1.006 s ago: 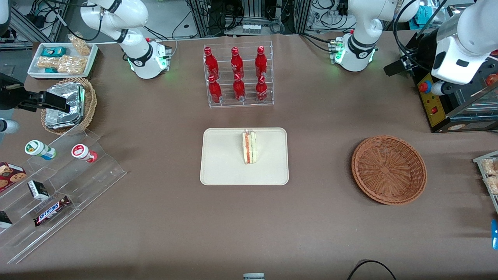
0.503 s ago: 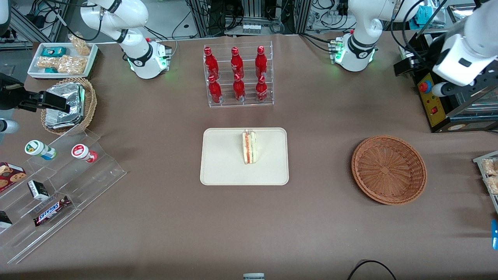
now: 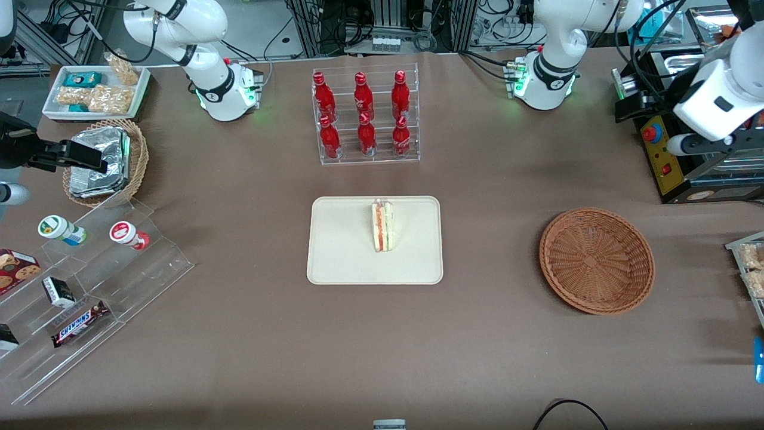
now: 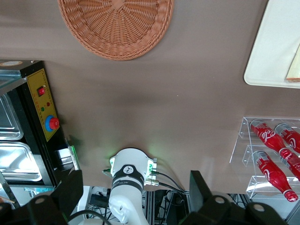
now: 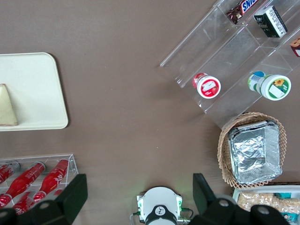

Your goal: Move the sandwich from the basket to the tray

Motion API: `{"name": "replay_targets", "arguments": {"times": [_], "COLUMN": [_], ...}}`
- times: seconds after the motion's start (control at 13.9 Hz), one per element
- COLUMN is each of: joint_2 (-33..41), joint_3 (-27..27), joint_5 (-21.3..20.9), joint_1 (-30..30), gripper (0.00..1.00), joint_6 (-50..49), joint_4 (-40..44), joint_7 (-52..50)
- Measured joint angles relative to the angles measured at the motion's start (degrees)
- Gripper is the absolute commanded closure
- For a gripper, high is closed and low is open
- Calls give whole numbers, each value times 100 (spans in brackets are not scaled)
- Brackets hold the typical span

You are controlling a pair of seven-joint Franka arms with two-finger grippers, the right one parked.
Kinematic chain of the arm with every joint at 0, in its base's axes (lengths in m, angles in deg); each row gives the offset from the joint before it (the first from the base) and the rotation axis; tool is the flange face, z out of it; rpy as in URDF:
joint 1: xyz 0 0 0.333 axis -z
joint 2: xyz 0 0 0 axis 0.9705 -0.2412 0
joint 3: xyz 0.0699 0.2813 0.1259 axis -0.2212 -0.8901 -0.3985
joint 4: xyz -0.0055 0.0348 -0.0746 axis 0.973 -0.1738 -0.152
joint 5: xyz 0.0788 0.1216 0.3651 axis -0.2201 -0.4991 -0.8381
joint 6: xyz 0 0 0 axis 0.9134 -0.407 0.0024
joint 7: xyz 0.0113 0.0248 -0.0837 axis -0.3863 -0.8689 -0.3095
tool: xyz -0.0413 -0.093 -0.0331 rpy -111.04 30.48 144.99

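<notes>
— So, where is the sandwich (image 3: 382,226) now?

— You can see it standing on its edge on the tray (image 3: 340,251), near the middle of the bench and a little toward the tray's edge that faces the bottle rack (image 3: 365,116). It has not shifted over the last second. The basket (image 3: 597,260), toward the working arm's end of the bench, has nothing in it.

— And the hand?

— The hand (image 4: 136,197) has nothing between its fingers, and they stand wide apart; in the left wrist view you see the bench and the arm's own base through the gap. What changed is the arm (image 3: 713,101): over the last second it drew back, toward the bench corner with the black control box (image 3: 659,149). It is now well apart from both tray and basket.

— What does this mean for the task?

— I judge that the placing is done. The sandwich rests alone on the tray and the arm looks to be going back to its rest place. You should only check that the sandwich does not tip over, because it stands on a narrow side.
</notes>
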Motion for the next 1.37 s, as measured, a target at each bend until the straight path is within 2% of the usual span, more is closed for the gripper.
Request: {"name": "replay_targets", "arguments": {"times": [0.14,0.36,0.5,0.93,1.37], "joint_2": [17,107,127,-83,-181], "joint_3": [299,1383,1765,1819,1739], "joint_5": [-182,-280,-282,-292,-311], "joint_1": [-95,-1064,-1512,-1578,-1691], "gripper": [0,0,0,0,0], "joint_6": [1,4,28,463,202], "joint_4": [1,9,37,129,119], "joint_7": [-1,-2,-2,-26,-70]}}
